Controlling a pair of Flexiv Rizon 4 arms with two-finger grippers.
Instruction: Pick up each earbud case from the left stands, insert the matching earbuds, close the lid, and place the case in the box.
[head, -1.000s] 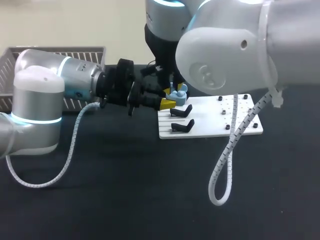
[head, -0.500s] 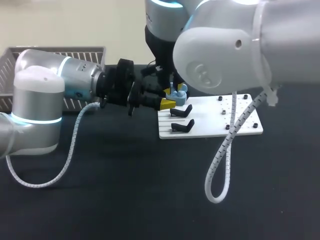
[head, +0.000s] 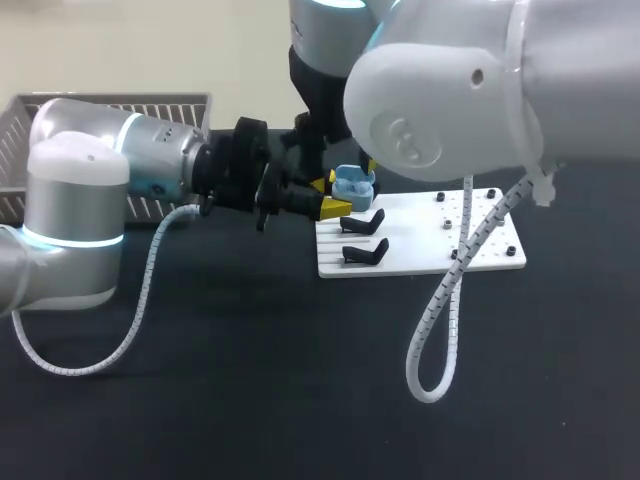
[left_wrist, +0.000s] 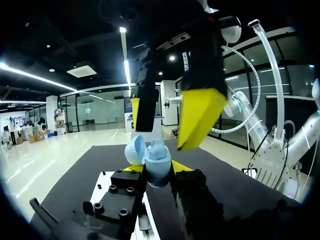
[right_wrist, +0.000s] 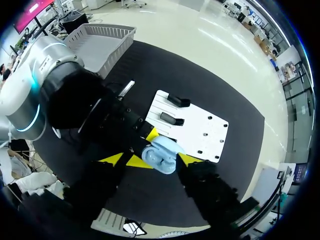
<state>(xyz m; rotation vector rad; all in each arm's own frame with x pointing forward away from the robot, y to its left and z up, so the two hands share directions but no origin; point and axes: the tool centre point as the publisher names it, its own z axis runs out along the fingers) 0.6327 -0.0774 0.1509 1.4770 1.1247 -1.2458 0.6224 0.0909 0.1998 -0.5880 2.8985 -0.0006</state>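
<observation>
A light blue earbud case with its lid up is held above the white stand plate. My left gripper comes in from the side and is shut on the case's lower half. My right gripper hangs just above the case, open, its yellow fingertips spread to either side without touching it. In the right wrist view the case lies between that gripper's parted fingers, and pale blue earbuds seem to sit inside. Two black stands on the plate are bare.
A grey wire basket stands at the back left, behind my left arm. The right arm's white cable loops down over the table in front of the plate. Dark tabletop lies open toward the front.
My right gripper has opened, so more of the case shows. The left arm and the case have stayed put.
</observation>
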